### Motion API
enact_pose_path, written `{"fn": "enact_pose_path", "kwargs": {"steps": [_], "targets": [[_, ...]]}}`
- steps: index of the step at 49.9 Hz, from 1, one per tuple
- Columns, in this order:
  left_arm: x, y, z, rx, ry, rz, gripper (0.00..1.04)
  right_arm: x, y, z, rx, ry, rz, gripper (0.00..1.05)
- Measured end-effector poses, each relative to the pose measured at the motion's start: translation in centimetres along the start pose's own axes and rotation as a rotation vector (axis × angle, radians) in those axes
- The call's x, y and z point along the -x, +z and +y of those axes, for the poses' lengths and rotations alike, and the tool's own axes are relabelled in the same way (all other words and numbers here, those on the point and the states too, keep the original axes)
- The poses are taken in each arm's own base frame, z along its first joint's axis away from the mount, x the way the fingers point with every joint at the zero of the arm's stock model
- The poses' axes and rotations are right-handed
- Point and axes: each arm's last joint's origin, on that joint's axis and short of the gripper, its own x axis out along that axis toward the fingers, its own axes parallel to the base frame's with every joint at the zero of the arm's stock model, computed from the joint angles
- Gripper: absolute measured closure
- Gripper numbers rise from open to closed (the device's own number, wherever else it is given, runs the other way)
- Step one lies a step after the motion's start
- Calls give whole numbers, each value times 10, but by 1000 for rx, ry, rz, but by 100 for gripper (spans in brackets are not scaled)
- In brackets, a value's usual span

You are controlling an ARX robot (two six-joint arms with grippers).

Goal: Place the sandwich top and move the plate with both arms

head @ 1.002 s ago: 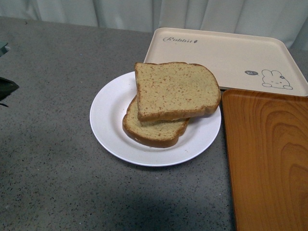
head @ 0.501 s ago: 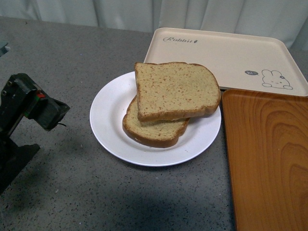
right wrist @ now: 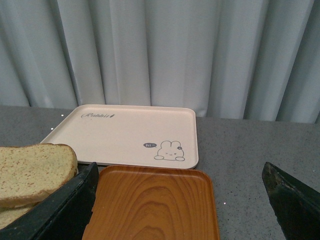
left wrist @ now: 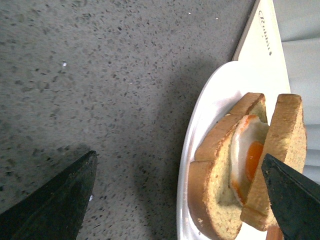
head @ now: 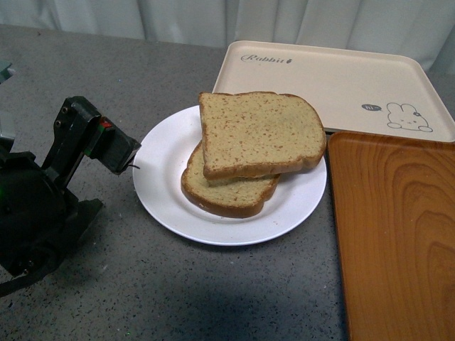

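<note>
Front: sandwich top [head: 257, 132] sat on the lower bread slice [head: 227, 196] on the plate [head: 162, 170], offset toward the beige tray [head: 334, 74]. Orange tray [head: 394, 234] lay right of the plate. Left arm [head: 43, 206] was near the plate's left rim; jaws not readable here.

Left wrist: left gripper [left wrist: 178, 157] was spread wide, holding nothing, facing the plate's edge. Fried egg [left wrist: 250, 152] showed between the two slices.

Right wrist: right gripper [right wrist: 179, 167] was spread wide and empty above the table, with both trays ahead. Sandwich top sat at the frame edge.
</note>
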Motion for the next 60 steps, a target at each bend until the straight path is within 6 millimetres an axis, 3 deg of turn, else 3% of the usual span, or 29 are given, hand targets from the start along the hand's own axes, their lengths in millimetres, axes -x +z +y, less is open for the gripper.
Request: {"fn": "enact_pose_path", "kwargs": {"steps": [28,60], "targets": [[-18,-18,-16,120,-35,35,6,0,0,0,0,0,0,9],[-18,-39,-26,200,-17,77,6,0,0,0,0,0,0,9]]}}
